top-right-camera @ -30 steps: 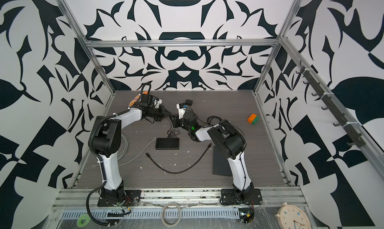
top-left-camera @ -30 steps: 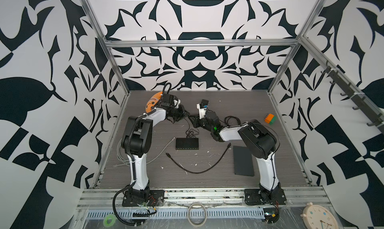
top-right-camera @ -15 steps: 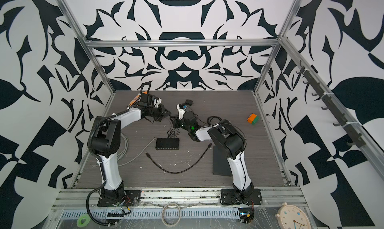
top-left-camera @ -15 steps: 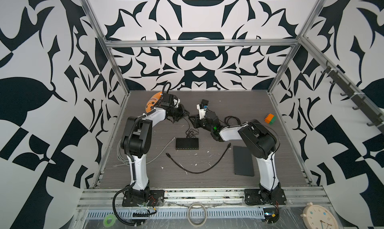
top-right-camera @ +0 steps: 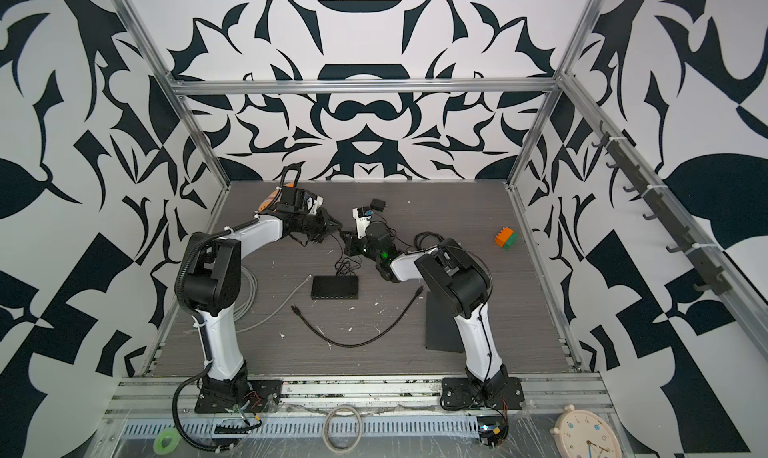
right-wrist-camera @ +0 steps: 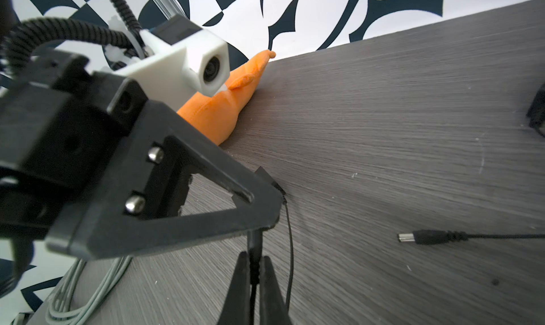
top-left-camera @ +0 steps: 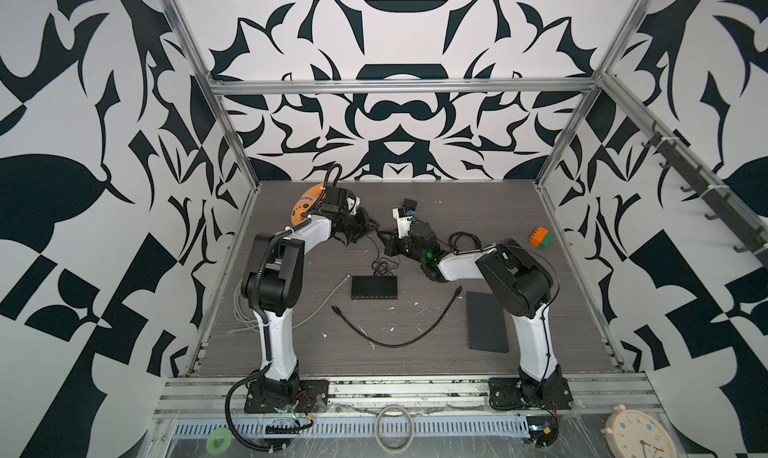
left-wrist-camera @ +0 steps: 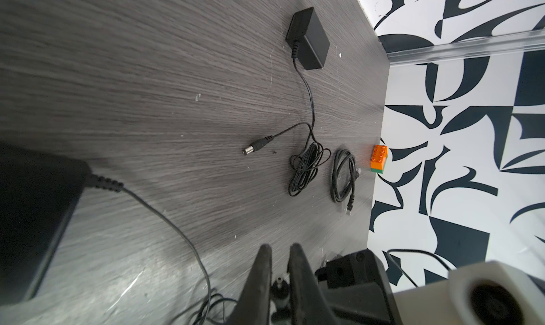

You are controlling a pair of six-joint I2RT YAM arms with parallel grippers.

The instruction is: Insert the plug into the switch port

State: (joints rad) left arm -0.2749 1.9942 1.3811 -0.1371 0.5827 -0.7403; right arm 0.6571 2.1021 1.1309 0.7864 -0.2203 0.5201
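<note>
Right pincer (right-wrist-camera: 255,260) pinching plug (right-wrist-camera: 254,241), left pincer (left-wrist-camera: 280,255) clamping it, seen from wrists, switch (top-left-camera: 374,287) in a top view

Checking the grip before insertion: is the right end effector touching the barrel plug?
Touching. The right wrist view shows the right end effector closed on the barrel plug, with both fingers pressed against its sides and no gap.
</note>
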